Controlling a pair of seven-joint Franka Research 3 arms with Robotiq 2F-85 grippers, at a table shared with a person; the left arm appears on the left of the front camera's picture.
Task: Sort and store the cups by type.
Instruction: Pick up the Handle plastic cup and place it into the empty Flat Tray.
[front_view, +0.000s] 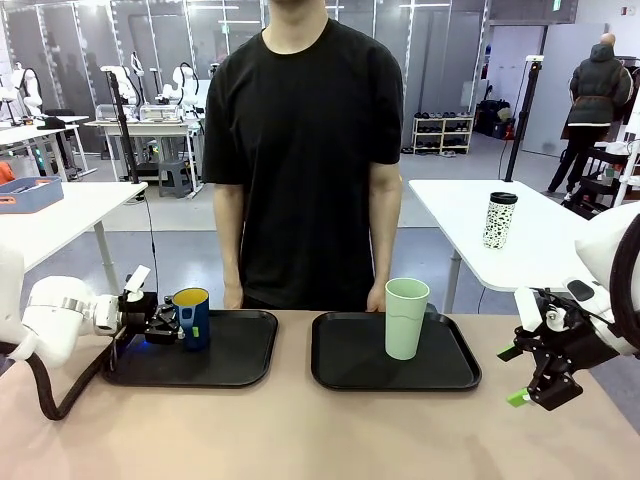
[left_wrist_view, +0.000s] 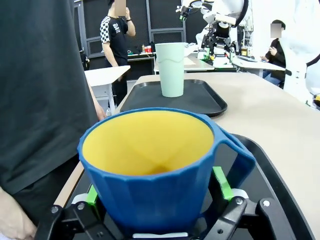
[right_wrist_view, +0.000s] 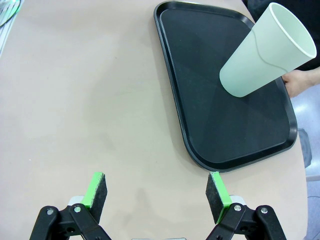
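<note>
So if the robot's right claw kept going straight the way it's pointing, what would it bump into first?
Probably just the bare table. The right gripper is open and points down at the tabletop, with nothing between its fingers. The black tray with the mint-green cup sits off to one side, though depth is hard to judge.

Reaching in low from the left, wrist level, left gripper holding its green pads open on either side of the mug. Hanging above the table at the right edge, right gripper pointing downward with fingers spread wide, gripping nothing. Standing at the far side, arms hanging straight, person's hand resting at the table edge.
</note>
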